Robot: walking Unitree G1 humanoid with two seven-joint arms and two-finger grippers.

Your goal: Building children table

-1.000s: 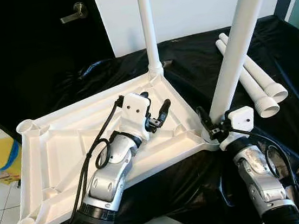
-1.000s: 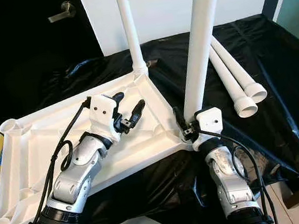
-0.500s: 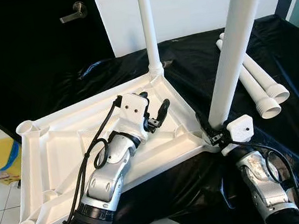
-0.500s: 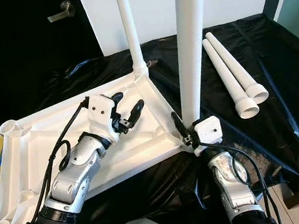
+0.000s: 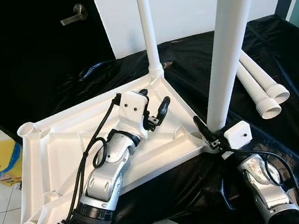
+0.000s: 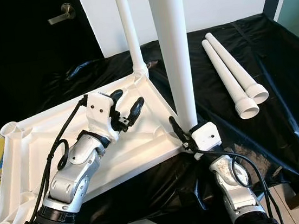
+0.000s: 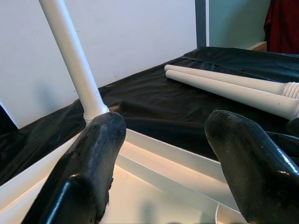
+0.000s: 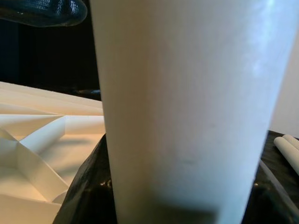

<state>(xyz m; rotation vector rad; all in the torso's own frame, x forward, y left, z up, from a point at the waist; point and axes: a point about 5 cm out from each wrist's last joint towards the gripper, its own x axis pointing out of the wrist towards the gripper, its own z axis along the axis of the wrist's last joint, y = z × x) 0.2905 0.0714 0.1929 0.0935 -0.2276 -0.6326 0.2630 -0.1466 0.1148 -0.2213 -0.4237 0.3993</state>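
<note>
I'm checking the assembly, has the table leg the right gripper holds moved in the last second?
Yes. The leg leaned right before; now it stands nearly upright at the tabletop corner, farther from the two loose legs.

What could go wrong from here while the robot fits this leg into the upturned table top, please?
The right claw grips the tall leg only near its base, so it could lever sideways and jam in the corner socket. The table top overhangs the black-covered surface and might tip, since the open left claw merely hovers above it.

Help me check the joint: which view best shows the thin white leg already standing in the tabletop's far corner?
The left eye view: the thin white leg rises from its socket, joint unobstructed. The right eye view matches; the left wrist view catches its lower part beyond the fingers.
</note>
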